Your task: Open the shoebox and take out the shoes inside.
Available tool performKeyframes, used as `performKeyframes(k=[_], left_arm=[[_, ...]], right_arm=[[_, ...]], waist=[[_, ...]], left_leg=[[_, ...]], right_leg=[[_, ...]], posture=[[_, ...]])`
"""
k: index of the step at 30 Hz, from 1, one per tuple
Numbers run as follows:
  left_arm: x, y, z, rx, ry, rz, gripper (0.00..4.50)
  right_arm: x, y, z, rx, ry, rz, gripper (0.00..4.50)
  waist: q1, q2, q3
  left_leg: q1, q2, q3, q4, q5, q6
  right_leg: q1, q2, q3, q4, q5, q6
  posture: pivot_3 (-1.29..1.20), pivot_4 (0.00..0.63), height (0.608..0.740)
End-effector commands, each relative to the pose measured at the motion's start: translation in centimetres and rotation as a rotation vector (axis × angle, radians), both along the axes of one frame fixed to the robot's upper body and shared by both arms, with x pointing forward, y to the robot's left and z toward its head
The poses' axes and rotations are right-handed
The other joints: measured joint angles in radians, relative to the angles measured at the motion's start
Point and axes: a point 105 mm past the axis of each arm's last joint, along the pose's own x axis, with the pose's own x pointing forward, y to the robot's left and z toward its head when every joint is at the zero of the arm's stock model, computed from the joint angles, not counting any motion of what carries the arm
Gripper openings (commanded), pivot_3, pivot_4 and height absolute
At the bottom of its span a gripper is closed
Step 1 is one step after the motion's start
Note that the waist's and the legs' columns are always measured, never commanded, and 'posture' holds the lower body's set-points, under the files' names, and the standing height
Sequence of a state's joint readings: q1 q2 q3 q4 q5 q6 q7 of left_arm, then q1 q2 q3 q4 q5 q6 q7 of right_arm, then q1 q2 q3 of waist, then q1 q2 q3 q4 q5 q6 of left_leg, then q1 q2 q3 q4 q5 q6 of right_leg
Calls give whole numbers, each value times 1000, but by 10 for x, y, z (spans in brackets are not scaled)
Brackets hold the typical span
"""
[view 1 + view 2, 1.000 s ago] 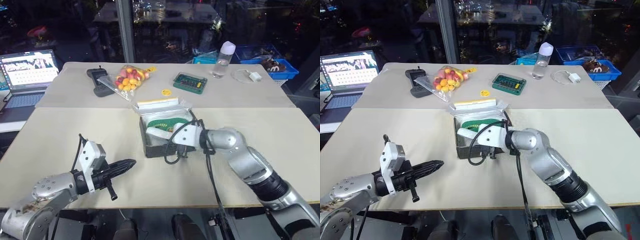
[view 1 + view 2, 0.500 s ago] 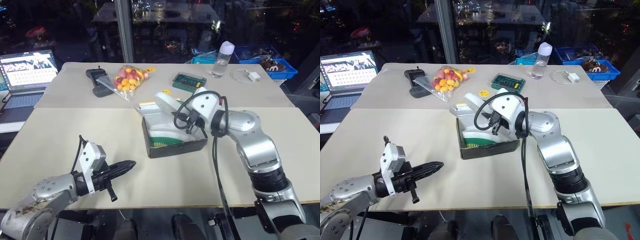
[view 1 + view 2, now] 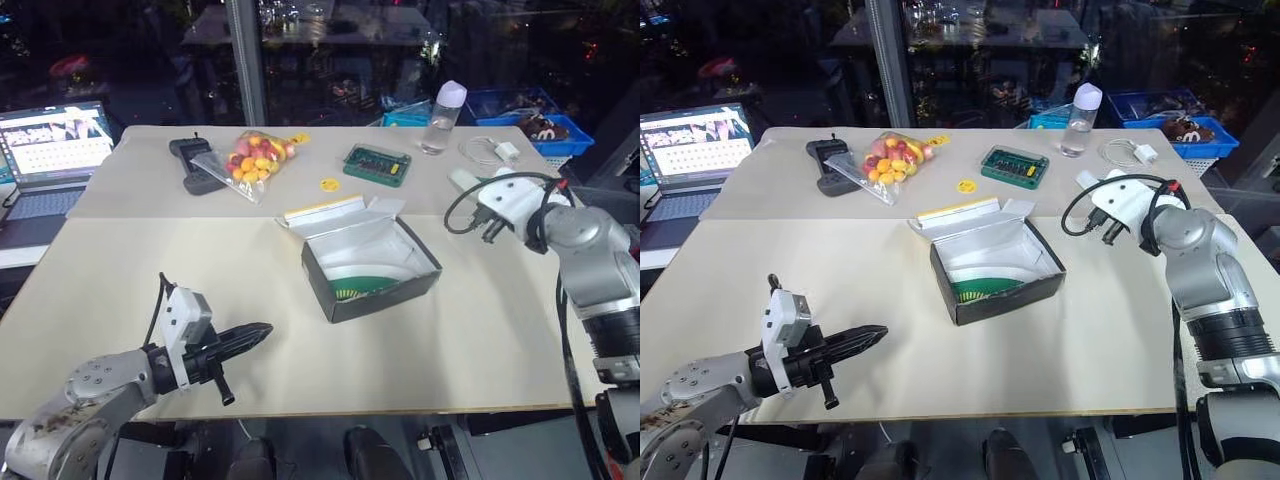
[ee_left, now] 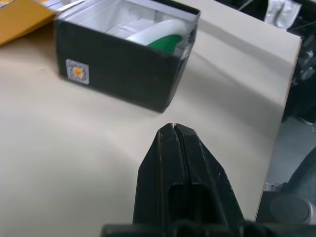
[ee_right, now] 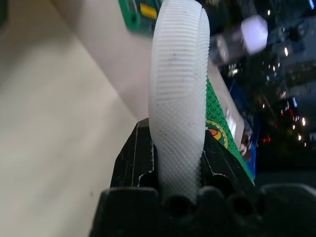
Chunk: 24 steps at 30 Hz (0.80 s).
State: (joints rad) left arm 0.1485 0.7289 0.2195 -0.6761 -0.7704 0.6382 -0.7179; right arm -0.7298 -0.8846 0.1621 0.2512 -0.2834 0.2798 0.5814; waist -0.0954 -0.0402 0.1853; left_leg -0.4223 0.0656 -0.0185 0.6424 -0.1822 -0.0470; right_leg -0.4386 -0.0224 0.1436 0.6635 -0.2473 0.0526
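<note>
Shoebox (image 3: 370, 268) open at tabletop (image 3: 150, 270) centre, one shoe (image 3: 372, 273) inside. Right gripper (image 5: 178, 148) at 3 o'clock, jaws pinching second shoe (image 5: 178, 89). Left gripper (image 4: 174, 134) at 7 o'clock, jaws pressed together.

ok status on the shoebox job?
Right gripper shut on one shoe, off to the box's right. Left gripper shut, empty. Shoebox open, second shoe inside. Nothing blocking.

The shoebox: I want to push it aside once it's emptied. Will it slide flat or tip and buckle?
The shoebox looks like thin cardboard, so probably light; likely it slides easily on the smooth table. One shoe remains inside, adding slight weight. Its open lid hangs off the far side, so pushing there may just fold the flap. Push the low black wall instead.
</note>
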Motion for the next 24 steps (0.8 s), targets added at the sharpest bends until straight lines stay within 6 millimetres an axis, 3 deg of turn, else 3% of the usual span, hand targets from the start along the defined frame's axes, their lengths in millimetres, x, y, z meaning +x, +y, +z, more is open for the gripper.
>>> performKeyframes(k=[1, 5, 10, 13, 15, 21, 22, 24], left_arm=[[-2, -5, 10, -14, -46, -30, 0], [-1, -8, 11, -23, -49, -48, 0], [-1, -11, 10, -26, -49, -54, 0], [0, -11, 11, -27, -50, -52, 0], [1, -12, 11, -27, -50, -52, 0], [3, -14, 12, -30, -51, -56, 0], [3, -15, 13, -31, -51, -57, 0], [3, -15, 14, -31, -51, -60, 0]], right_arm=[[2, -15, -14, -228, -2, -23, 502], [11, -19, -77, -397, 115, -26, 502], [12, -26, -98, -382, 172, -52, 502], [8, -23, -107, -316, 211, -38, 502], [4, -18, -112, -204, 253, -27, 1472], [-12, -10, -109, 16, 333, -6, 3402], [-15, -10, -105, 59, 346, 2, 3650], [-21, -9, -95, 112, 365, 13, 3650]], waist=[[0, 0, 0], [-3, -1, 0], [-14, -1, 0], [-14, -2, 0], [-14, -3, -1], [-15, -6, -3], [-16, -6, -3], [-15, -6, -3]], left_leg=[[0, 0, 0, 0, 0, 0], [1, 0, 1, 1, 0, 0], [3, -1, 2, 1, 1, -1], [15, -1, 1, 2, 1, -1], [16, -1, 1, 1, 1, -1], [16, 0, 0, 1, 1, -1], [16, 0, 0, 1, 1, -1], [16, 0, 0, 1, 1, -1]], right_leg=[[0, 0, 0, 0, 0, 0], [1, 0, 1, 0, 0, 0], [3, 0, 3, 0, 2, 2], [16, 0, 3, -2, -1, -1], [17, 0, 3, -3, -3, -4], [17, 0, 2, -2, 0, 2], [17, 0, 2, -2, 0, 2], [17, 0, 2, -2, 0, 2]], posture=[[0, 150, 712], [0, 150, 712], [0, 150, 712], [0, 150, 712], [0, 150, 712], [0, 150, 712], [0, 150, 712], [0, 150, 712]])
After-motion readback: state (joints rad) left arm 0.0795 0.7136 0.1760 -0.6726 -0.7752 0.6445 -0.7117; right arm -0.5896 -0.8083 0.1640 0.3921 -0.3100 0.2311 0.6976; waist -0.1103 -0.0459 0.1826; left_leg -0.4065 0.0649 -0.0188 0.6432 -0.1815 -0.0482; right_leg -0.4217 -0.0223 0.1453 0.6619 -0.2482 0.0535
